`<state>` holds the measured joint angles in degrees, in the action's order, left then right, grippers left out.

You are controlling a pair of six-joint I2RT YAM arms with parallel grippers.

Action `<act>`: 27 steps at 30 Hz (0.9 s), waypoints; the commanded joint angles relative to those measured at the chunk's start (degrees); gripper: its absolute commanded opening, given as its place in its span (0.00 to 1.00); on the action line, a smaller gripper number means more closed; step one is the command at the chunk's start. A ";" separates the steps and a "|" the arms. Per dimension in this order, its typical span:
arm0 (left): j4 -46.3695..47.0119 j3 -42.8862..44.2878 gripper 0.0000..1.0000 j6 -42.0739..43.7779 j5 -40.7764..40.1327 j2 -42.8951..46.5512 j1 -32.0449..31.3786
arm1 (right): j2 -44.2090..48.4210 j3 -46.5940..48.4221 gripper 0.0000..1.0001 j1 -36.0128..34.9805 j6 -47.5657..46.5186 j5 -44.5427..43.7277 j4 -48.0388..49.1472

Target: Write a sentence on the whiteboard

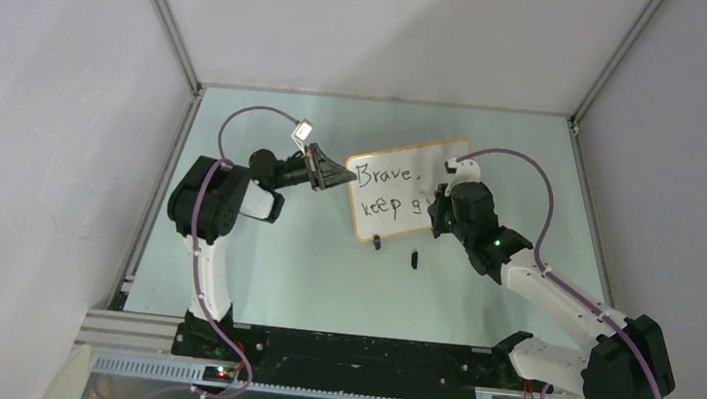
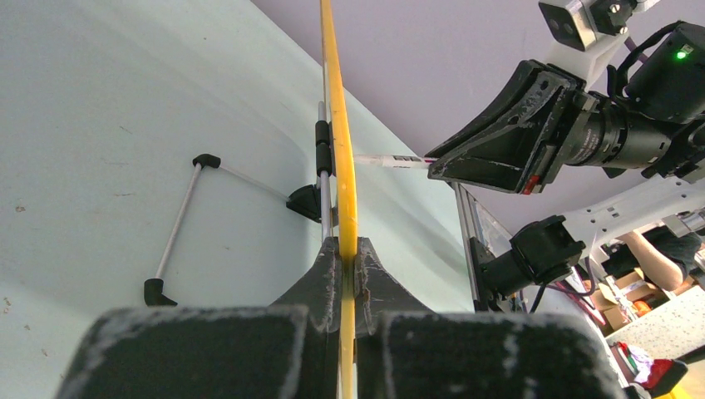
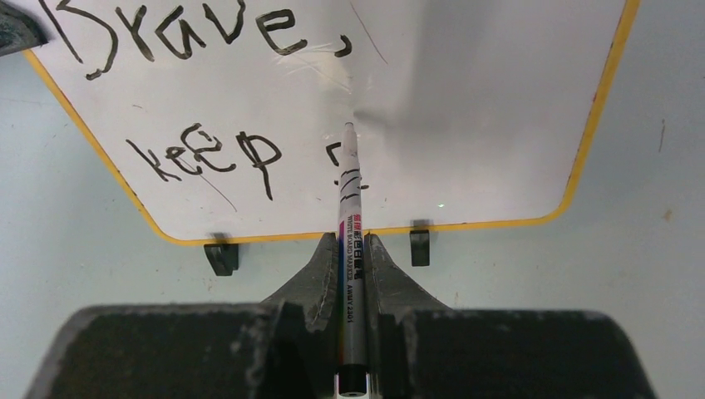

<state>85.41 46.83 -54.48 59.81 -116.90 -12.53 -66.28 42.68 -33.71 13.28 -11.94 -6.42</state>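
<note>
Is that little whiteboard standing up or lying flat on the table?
Standing up: the whiteboard rests on its clip feet, its edge pinched by the left gripper.

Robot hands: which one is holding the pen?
The right gripper, shut on the marker with its tip at the whiteboard. The left gripper only pinches the whiteboard's yellow edge.

the pale green table carries the whiteboard, tilted up on its black clip feet; a small black item lies near.
</note>
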 commanded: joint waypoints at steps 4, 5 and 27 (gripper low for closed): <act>2.12 -0.77 0.00 1.31 4.25 1.50 -0.66 | 0.82 0.83 0.00 -0.39 -1.05 -2.77 -1.34; 2.06 -0.73 0.00 1.26 4.28 1.50 -0.69 | 0.94 0.83 0.00 -0.41 -1.04 -2.94 -1.55; 2.07 -0.78 0.00 1.30 4.26 1.54 -0.66 | -1.12 0.83 0.00 -0.07 -1.33 -2.77 -0.78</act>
<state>85.41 46.83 -54.48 59.83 -116.90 -12.53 -67.02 42.68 -33.91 12.80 -13.69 -8.71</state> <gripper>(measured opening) 0.024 0.121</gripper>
